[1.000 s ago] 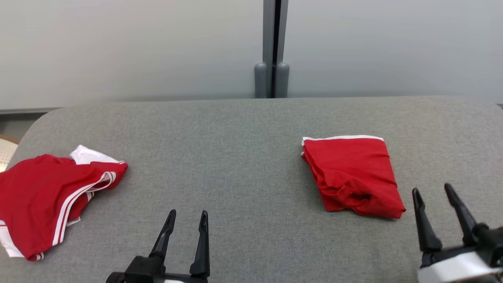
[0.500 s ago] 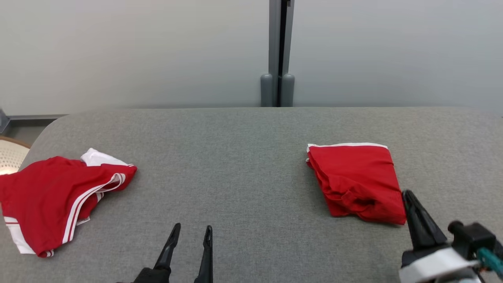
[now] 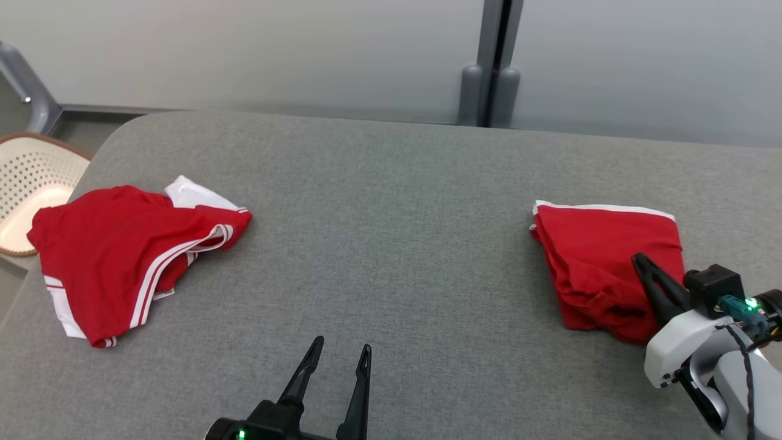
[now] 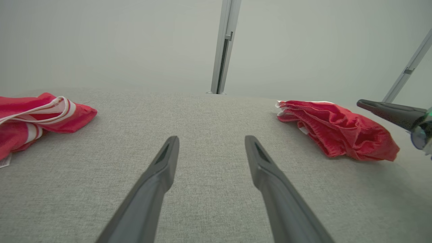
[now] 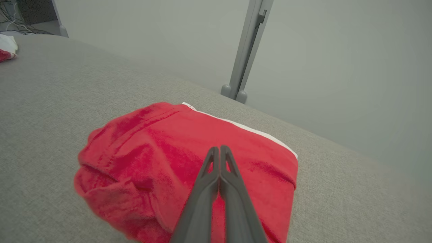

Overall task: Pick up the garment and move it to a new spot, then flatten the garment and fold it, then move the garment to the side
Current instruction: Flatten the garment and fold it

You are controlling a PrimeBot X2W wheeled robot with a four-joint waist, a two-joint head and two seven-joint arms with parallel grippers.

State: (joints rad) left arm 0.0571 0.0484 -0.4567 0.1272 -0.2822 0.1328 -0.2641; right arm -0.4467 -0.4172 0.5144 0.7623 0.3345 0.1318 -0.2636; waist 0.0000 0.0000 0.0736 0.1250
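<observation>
A folded red garment (image 3: 602, 256) with a white edge lies at the right of the grey padded table (image 3: 391, 183); in the right wrist view this folded garment (image 5: 162, 148) lies just beneath my fingers. My right gripper (image 3: 639, 261) hangs over its near right part, fingers pressed together with nothing between them (image 5: 219, 149). A second red garment (image 3: 116, 256) with white stripes lies rumpled at the table's left. My left gripper (image 3: 341, 345) stands open above bare table at the near middle, also open in its own view (image 4: 212, 138).
A pale perforated basket (image 3: 27, 183) stands off the table's left edge. A grey post (image 3: 489, 67) rises against the wall behind the table. The wide stretch of table between the two garments is bare.
My right gripper has shut and now hangs over the folded garment's near right part. The head camera has turned, shifting the whole picture. The left gripper stays open.
</observation>
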